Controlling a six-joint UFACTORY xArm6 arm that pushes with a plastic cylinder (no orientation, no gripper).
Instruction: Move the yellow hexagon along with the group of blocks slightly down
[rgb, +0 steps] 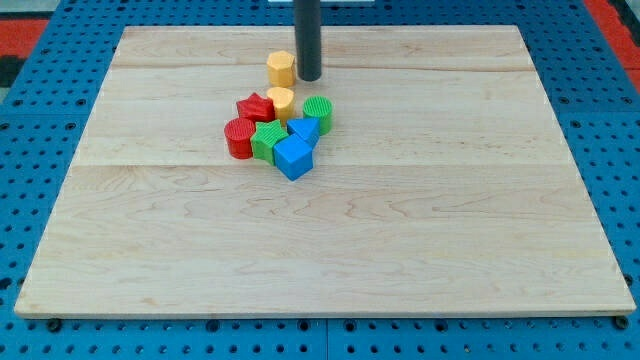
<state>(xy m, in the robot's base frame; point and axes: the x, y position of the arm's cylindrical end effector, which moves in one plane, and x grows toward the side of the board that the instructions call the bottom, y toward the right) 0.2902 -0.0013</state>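
Pale wooden bench (400, 250) on blue pegboard (40, 120); no hand on us, only my tip (308, 78), just right of the yellow hexagon (281, 68) near the top edge. The cluster (280, 130) sits just below, wide bare wood beneath.

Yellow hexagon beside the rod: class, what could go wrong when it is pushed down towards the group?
1. My tip sits at the view's right of the yellow hexagon, not above it, so a push may send it sideways.
2. The hexagon may strike the yellow heart and red star, scattering the tight cluster.
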